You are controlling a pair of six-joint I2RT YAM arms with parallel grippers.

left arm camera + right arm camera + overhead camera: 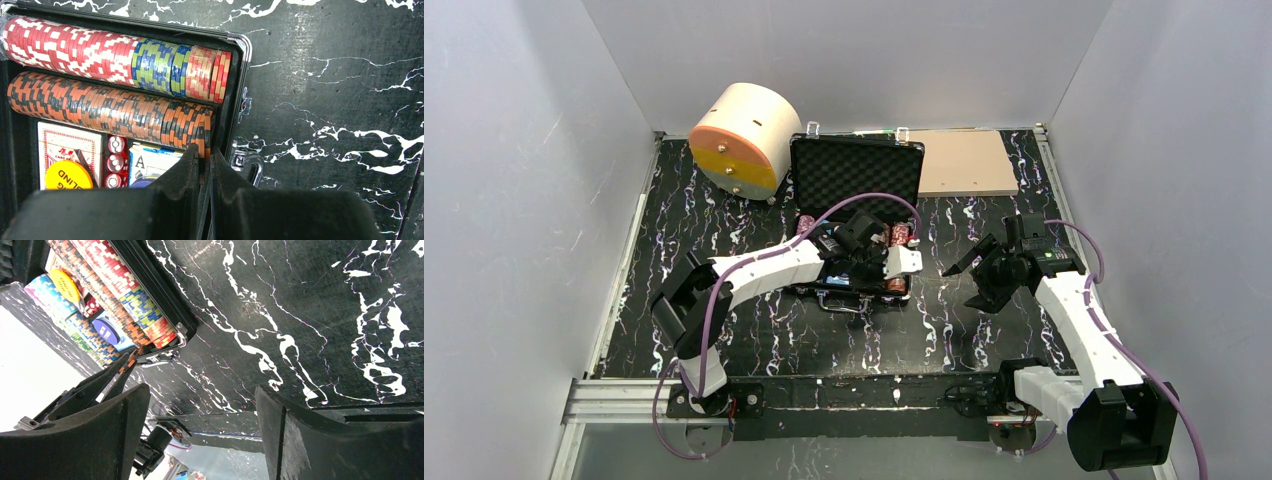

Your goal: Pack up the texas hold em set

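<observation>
Occluded areas
From above, the left arm blocks your view of the briefcase tray; the left gripper cuts off the lettering on the yellow button.

The left arm blocks the briefcase tray; open table lies between both arms.

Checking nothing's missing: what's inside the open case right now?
Four chip rows, red deck, red dice, blue deck, yellow button. The left gripper, pinching an orange chip, hides what lies under it.
</observation>
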